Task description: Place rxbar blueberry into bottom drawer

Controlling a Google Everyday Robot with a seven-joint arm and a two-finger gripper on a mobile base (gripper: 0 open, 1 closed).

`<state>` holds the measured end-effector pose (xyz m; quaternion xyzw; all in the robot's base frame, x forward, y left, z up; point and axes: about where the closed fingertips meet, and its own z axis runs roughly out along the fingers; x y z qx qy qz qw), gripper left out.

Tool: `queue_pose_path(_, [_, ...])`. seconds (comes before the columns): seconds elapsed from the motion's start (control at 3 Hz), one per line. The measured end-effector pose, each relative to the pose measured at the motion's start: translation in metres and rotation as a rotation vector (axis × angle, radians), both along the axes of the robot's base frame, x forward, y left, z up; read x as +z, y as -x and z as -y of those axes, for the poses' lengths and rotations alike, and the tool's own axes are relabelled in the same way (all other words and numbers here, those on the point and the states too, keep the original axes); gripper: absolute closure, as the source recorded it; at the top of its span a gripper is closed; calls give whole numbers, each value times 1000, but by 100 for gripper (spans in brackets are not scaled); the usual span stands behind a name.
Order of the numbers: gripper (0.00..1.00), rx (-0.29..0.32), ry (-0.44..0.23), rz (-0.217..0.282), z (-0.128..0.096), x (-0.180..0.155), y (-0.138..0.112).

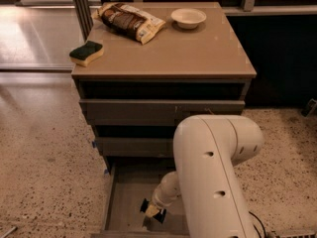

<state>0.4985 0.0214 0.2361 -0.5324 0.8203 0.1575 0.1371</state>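
A big white robot arm (213, 182) bends down in front of a grey-brown cabinet with a flat tan tabletop (188, 53). The wide grey bottom drawer (126, 195) is pulled out. A brown-and-white snack bag (130, 22) lies at the tabletop's far left corner, a small white bowl (188, 18) by the far edge, and a green-and-yellow sponge (86, 52) at the left edge. The gripper (152, 212) is low inside the bottom drawer; it is closed, but I cannot tell where the dark blue snack bar is.

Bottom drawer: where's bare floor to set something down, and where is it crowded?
In the bottom drawer, bare floor runs along the left wall and the back, beyond the gripper. The front right is crowded: the gripper hangs low there and the arm hides the rest.
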Motion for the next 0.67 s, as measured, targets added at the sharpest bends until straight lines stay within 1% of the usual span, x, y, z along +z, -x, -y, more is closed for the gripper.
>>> queue_pose_path(0.33, [100,-24,12,-75,0,-48,13])
queue_pose_path(0.67, [100,-24,12,-75,0,-48,13])
